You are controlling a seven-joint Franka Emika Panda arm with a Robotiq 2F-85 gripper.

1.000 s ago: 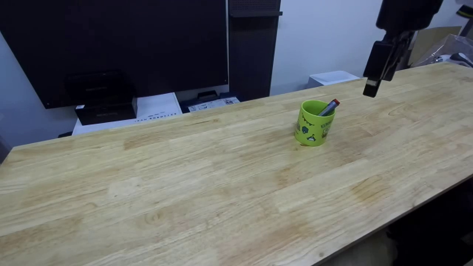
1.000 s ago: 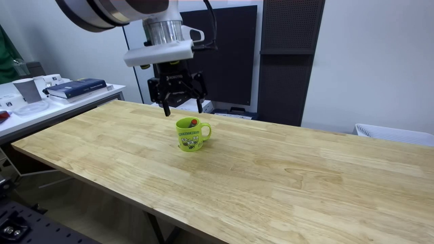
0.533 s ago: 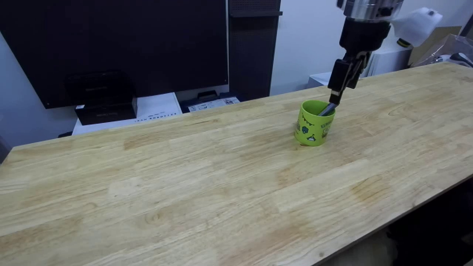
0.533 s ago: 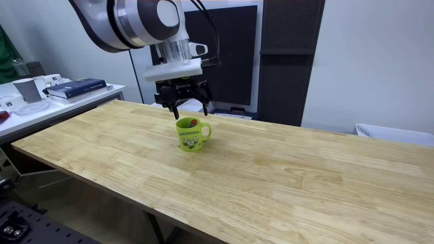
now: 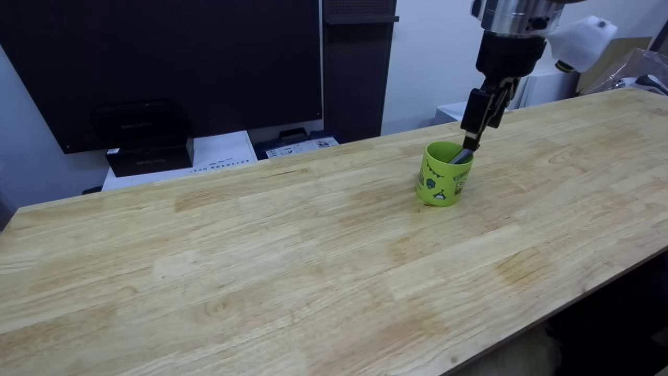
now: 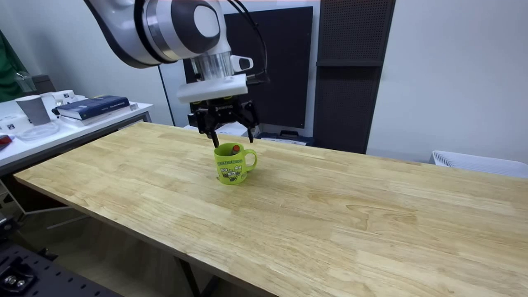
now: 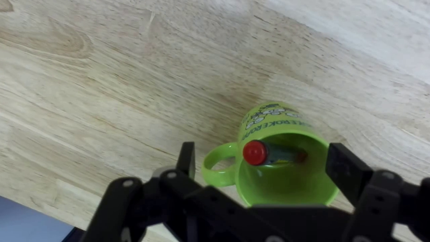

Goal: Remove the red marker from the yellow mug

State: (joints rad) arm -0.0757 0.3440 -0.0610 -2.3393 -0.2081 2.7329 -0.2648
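Observation:
The yellow-green mug (image 5: 441, 183) stands upright on the wooden table, with a handle and dark cartoon prints, in both exterior views (image 6: 231, 168) and the wrist view (image 7: 268, 125). The red marker (image 7: 275, 153) has a grey body and a red top end. It leans inside the mug against the rim on the handle side; its red end also shows in an exterior view (image 6: 236, 149). My gripper (image 7: 264, 163) is open, pointing down just above the mug. In the wrist view its fingers are on either side of the marker's end, apart from it. In an exterior view a finger (image 5: 472, 143) hides the red end.
The wooden table (image 6: 330, 214) carries the mug. A white side table with a blue book (image 6: 93, 107) and a grey cup (image 6: 34, 110) stands to one side. A dark box (image 5: 151, 159) and white boxes stand behind the table's far edge.
The gripper has come down and across to the mug, with most of the motion in the first half second and a slight lowering since. It stays open. Mug and marker have not moved.

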